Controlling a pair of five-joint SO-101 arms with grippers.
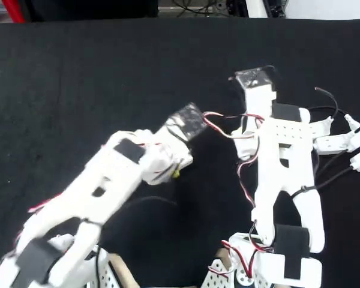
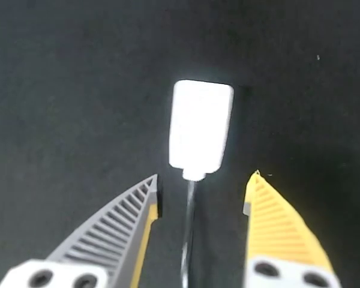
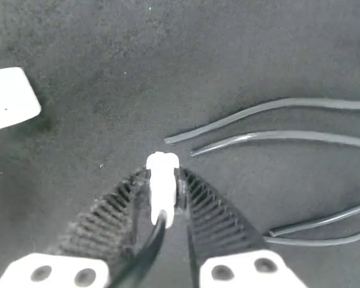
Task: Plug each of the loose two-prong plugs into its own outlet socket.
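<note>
I judged the step in hand to be carrying the plug (image 3: 163,180) to a socket, and it called for care. The right gripper (image 3: 163,175) had its fingers closed tight on the plug's narrow white body, with only the far tip showing past them. I would therefore keep that grip firm, square the prongs to the slots before pressing, and mind the dark cord (image 3: 147,252) trailing back between the fingers. The prongs themselves I could not make out. The plug looked small, white and smooth, and likely to slip under a side load. By the high view it was held over the black cloth (image 1: 78,72) about midway between the near and far sides, right of centre, with a cluster of white connectors (image 1: 355,143) at the right edge. The left gripper (image 2: 205,179) stood part open, holding nothing, with its grey and yellow fingers either side of the lead (image 2: 189,228) of a white block (image 2: 201,126) on the cloth just beyond the tips. Whether that block was plug or socket, I could not tell.
</note>
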